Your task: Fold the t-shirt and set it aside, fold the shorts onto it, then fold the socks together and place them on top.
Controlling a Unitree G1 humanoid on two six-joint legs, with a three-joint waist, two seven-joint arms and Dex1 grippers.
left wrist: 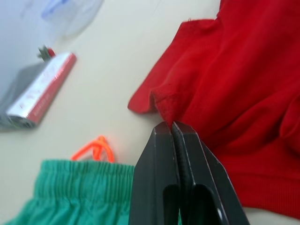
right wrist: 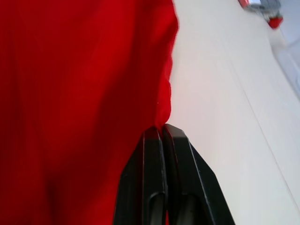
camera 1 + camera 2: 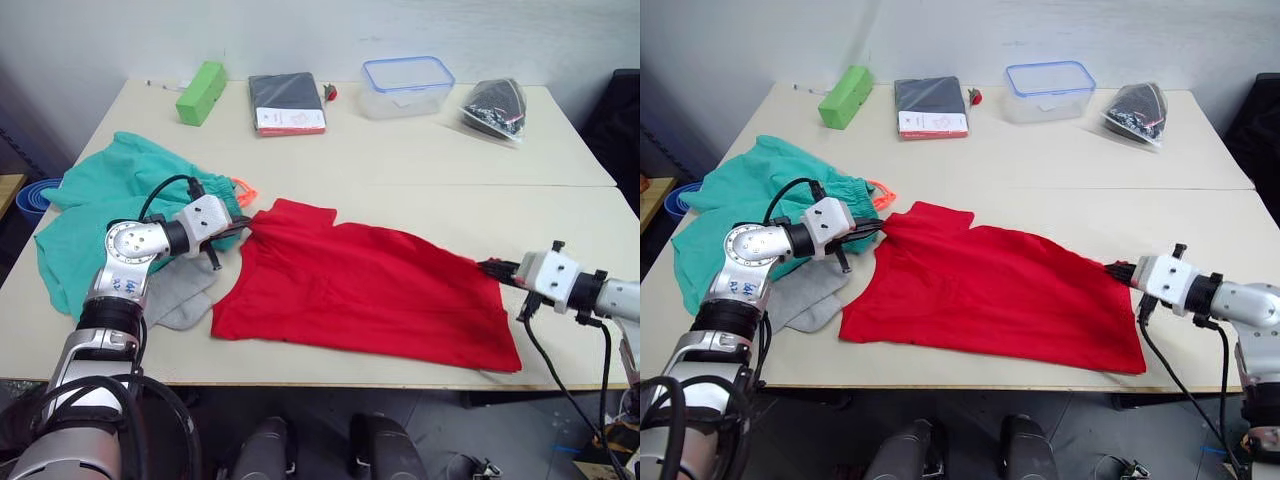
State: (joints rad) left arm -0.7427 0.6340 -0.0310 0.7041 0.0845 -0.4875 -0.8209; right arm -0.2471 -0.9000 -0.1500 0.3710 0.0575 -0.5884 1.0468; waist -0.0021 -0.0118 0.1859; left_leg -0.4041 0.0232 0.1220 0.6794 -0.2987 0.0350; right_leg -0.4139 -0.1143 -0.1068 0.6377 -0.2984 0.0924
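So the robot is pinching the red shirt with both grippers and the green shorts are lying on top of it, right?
Not quite. Both grippers, left and right, do pinch the shirt, but the shorts lie beside it on the table, not on top. The left eye view shows this.

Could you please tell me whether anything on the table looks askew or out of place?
The teal-green fabric shorts lie crumpled, spilling over the table's left edge. The bright red cotton t-shirt lies skewed, pinched by the left gripper and right gripper.
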